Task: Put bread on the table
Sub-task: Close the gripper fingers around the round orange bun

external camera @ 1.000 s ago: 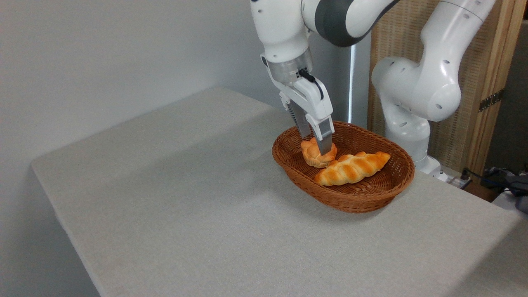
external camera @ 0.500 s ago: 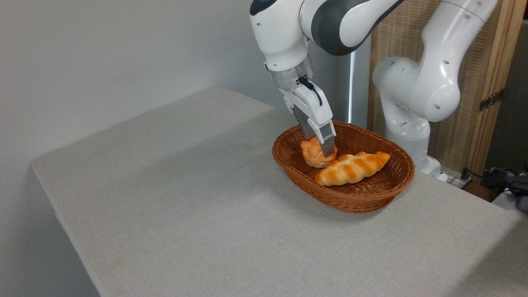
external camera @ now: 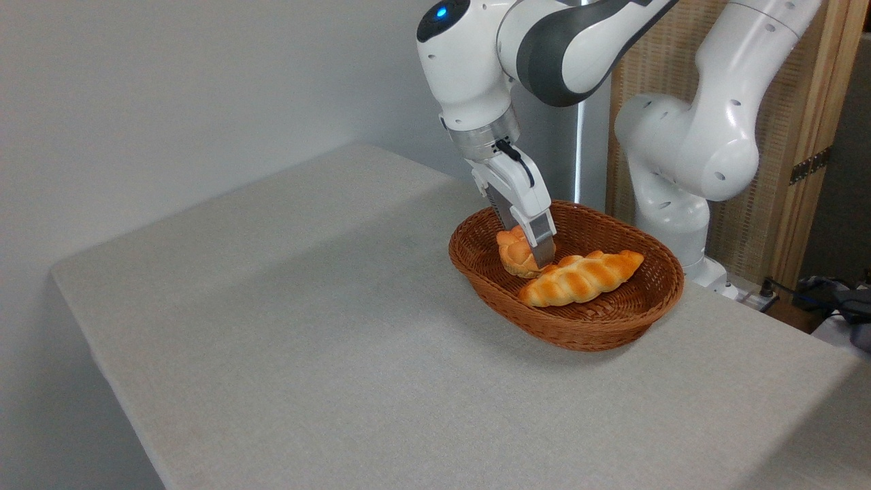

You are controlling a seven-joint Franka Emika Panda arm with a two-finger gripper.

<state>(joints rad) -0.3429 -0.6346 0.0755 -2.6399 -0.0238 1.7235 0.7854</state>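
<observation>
The bread (external camera: 514, 253), a small round golden-orange knotted bun, lies at the left end of the brown wicker basket (external camera: 605, 330). My gripper (external camera: 527, 248) reaches down into the basket from above. Its fingers stand on either side of the bun, fully open. The near finger (external camera: 542, 246) covers the bun's right side; the far finger is partly hidden behind it. The bun rests low in the basket. The light grey table (external camera: 306, 327) spreads out to the left and front.
A long braided golden loaf (external camera: 582, 278) lies in the basket just right of the bun, touching it. The basket stands near the table's back right edge. The arm's white base (external camera: 680, 170) and a wooden panel (external camera: 789, 136) rise behind it.
The gripper has dropped a little deeper over the bun and its fingers have stayed fully open. The wrist has shifted slightly right. Basket and loaf have not moved.
</observation>
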